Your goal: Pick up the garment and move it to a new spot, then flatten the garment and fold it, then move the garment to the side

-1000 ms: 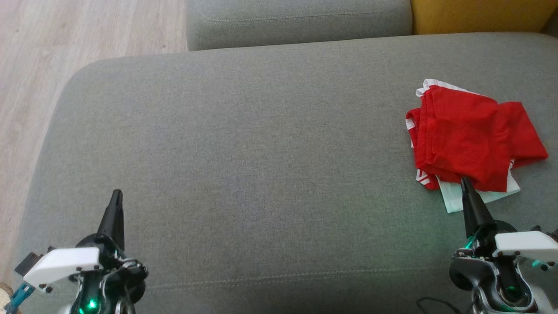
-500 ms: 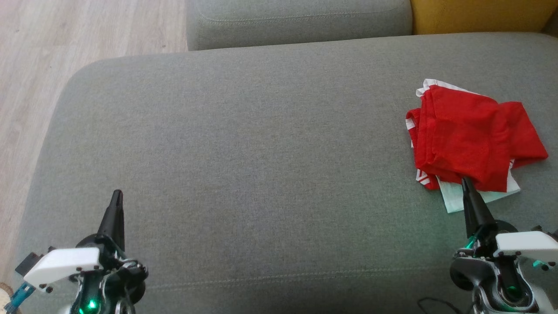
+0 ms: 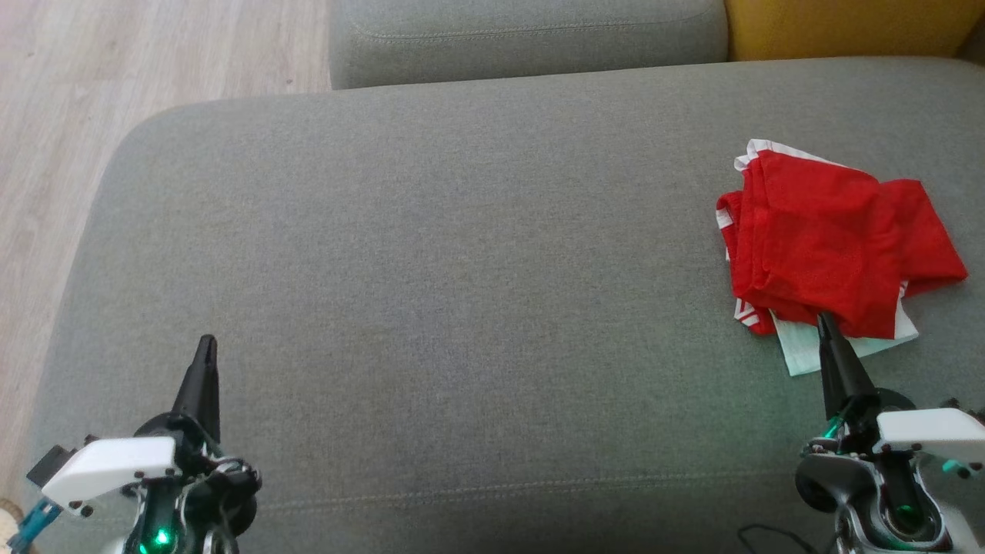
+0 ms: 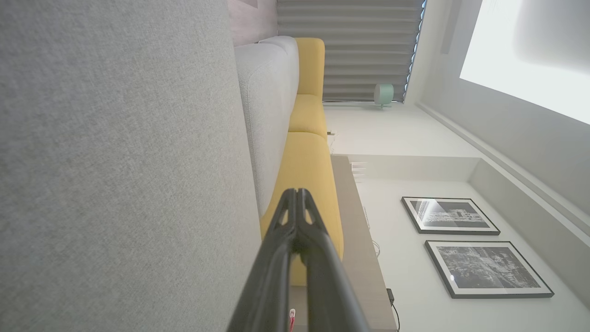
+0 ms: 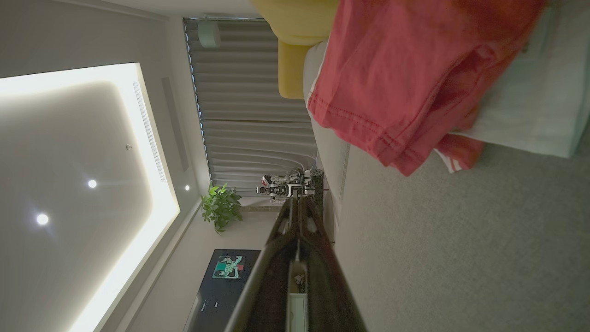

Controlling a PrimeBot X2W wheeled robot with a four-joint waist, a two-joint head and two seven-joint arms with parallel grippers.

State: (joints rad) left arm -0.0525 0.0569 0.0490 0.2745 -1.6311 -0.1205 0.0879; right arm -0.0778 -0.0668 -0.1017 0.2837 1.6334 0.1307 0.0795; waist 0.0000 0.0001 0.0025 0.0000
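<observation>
One garment lies in a rumpled red fold (white panel and striped trim peeking out beneath) on the right of the grey sofa cushion, its lettering hidden. Both my claws are pressed together, holding nothing. The left claw is well away, and the right claw seems just short of the hem.

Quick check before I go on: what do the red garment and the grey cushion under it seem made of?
The garment: thin soft knit, probably synthetic sportswear, matte red with white panels; it slumps in loose folds, and the right wrist view shows a stitched hem. The cushion: woven upholstery, matte flecked grey, presumably padded; grainy weave, rounded corners, sewn seam.
</observation>
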